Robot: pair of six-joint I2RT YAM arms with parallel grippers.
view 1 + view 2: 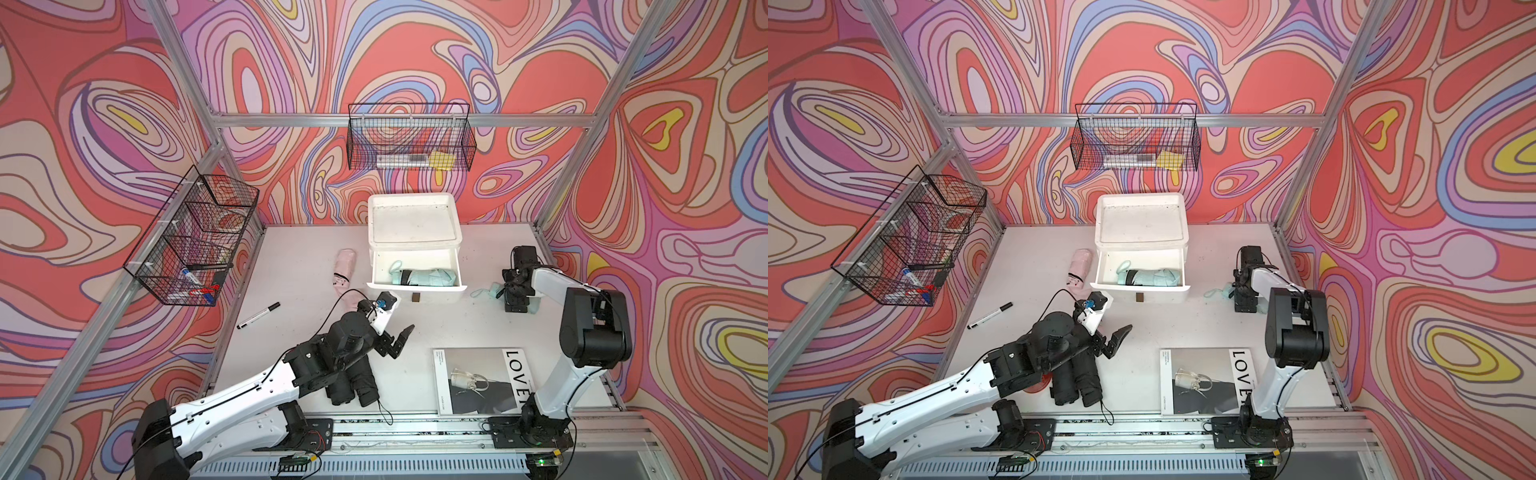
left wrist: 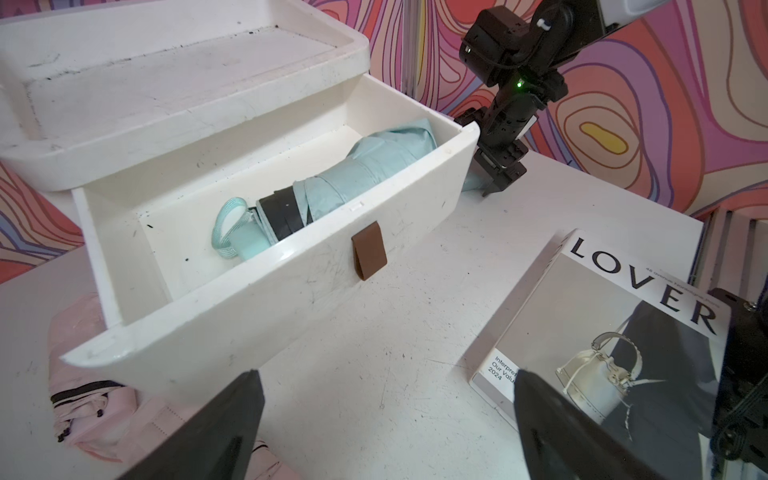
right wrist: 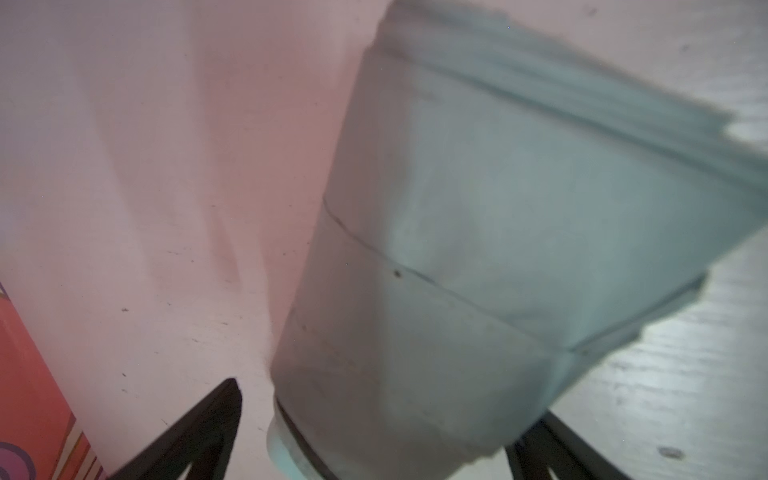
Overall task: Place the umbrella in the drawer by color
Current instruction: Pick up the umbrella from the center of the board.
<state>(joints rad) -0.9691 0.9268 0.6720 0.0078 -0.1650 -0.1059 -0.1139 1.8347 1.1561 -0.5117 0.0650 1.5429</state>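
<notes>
Left arm's base sits closest to us in both top views. Its left gripper (image 1: 397, 341) (image 1: 1115, 338) hovers over the table (image 1: 436, 316) w/ fingers spread & nothing b/w them. Under that arm lie black umbrellas (image 1: 343, 388), side by side nr the front edge. To their right a magazine (image 1: 478, 380) lies flat. Further back the drawer (image 1: 415, 292) stands open below the white cabinet (image 1: 415, 199), w/ a mint umbrella (image 1: 422, 277) on its side inside. We see a pink umbrella (image 1: 344, 272) on the table just left of the drawer & a marker (image 1: 258, 316) further left. Right of the drawer, the right gripper (image 1: 515, 305) points down onto a second mint umbrella (image 1: 494, 289).

Left wrist view: both fingers (image 2: 216, 432) are wide apart & empty, facing the drawer front & its brown tab (image 2: 369, 255). The mint umbrella (image 2: 361, 174) lies inside. The pink umbrella (image 2: 95, 399) lies beside the drawer's corner.

Right wrist view is blurry. The second mint umbrella (image 3: 478, 249) lies on the table b/w the spread fingers (image 3: 199, 428). We can't tell if the pads touch it.
</notes>
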